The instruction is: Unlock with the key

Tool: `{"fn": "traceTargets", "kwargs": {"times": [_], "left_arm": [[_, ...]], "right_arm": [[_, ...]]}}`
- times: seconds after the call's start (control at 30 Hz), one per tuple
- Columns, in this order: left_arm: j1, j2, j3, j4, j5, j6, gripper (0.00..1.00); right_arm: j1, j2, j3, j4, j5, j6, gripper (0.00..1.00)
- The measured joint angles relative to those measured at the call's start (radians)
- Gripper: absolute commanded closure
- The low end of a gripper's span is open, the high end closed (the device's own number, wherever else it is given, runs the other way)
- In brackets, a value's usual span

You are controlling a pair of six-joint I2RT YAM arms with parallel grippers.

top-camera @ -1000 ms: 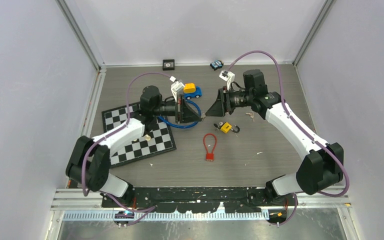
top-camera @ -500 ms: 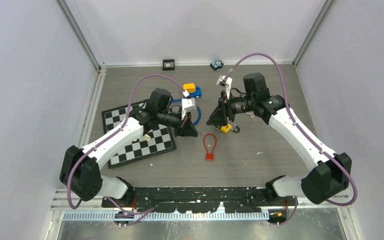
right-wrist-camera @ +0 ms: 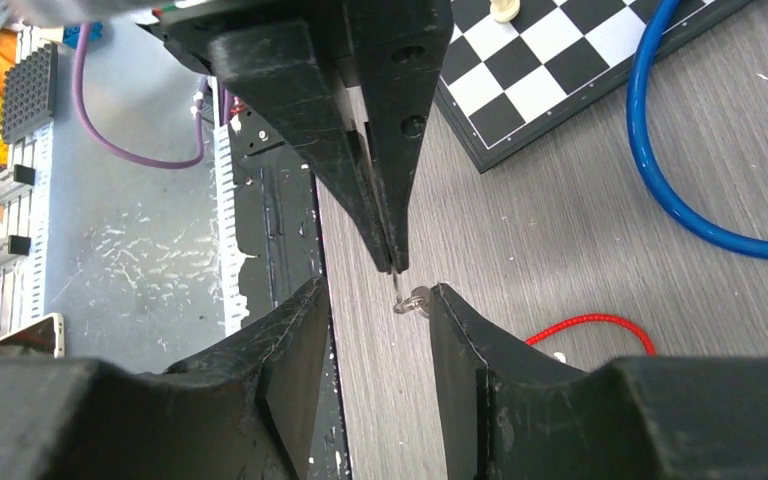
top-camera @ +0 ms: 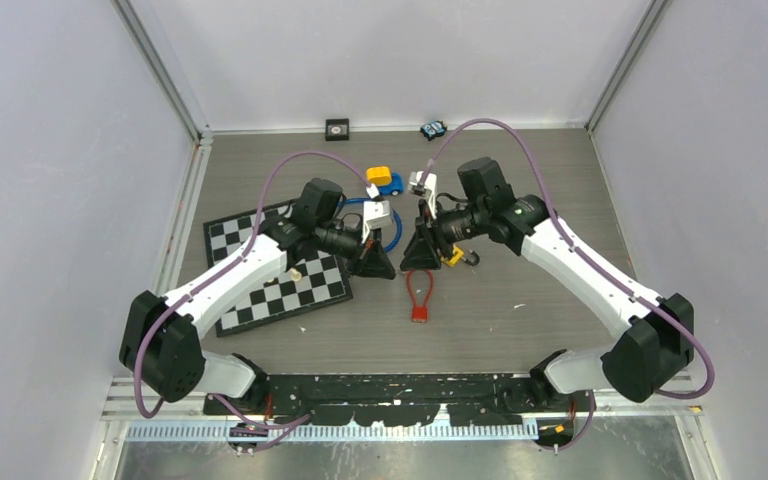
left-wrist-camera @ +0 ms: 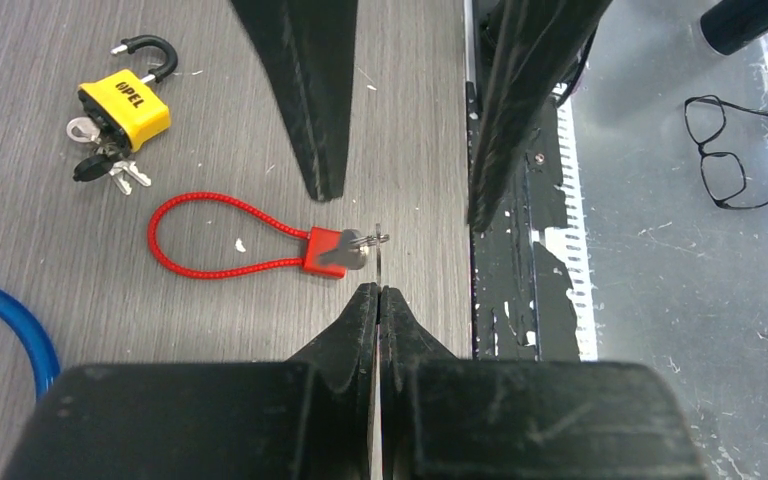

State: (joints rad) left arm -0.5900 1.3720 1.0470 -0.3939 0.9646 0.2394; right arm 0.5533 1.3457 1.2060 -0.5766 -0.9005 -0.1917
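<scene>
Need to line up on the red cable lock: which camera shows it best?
Left wrist: the red cable lock lies whole and close, loop and body clear. Top external shows it small, from far above. Right wrist catches only an arc of its loop.

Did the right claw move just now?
Yes. The right gripper came down-left in the top view, closer to the red cable lock, which stayed put.

A black-and-white chessboard [top-camera: 260, 300] lies on the left of the grey wood-grain tabletop [top-camera: 540, 200], a pale chess pawn [top-camera: 296, 272] standing on it. Just beside the board's far right corner lies a blue cable loop [right-wrist-camera: 638, 110], with a blue-and-yellow toy car [top-camera: 384, 181] beyond it. At the far edge sit a small black square block [top-camera: 337, 128] and a tiny toy car [top-camera: 433, 129]. A pair of glasses [left-wrist-camera: 715, 140] lies off the tabletop.
</scene>
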Motion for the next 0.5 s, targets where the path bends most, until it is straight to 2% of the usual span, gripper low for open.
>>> {"fn": "traceTargets", "kwargs": {"times": [0.5], "left_arm": [[0.000, 0.000, 0.000, 0.020, 0.050, -0.023, 1.00]], "right_arm": [[0.035, 0.049, -0.011, 0.000, 0.027, -0.020, 0.65]]}}
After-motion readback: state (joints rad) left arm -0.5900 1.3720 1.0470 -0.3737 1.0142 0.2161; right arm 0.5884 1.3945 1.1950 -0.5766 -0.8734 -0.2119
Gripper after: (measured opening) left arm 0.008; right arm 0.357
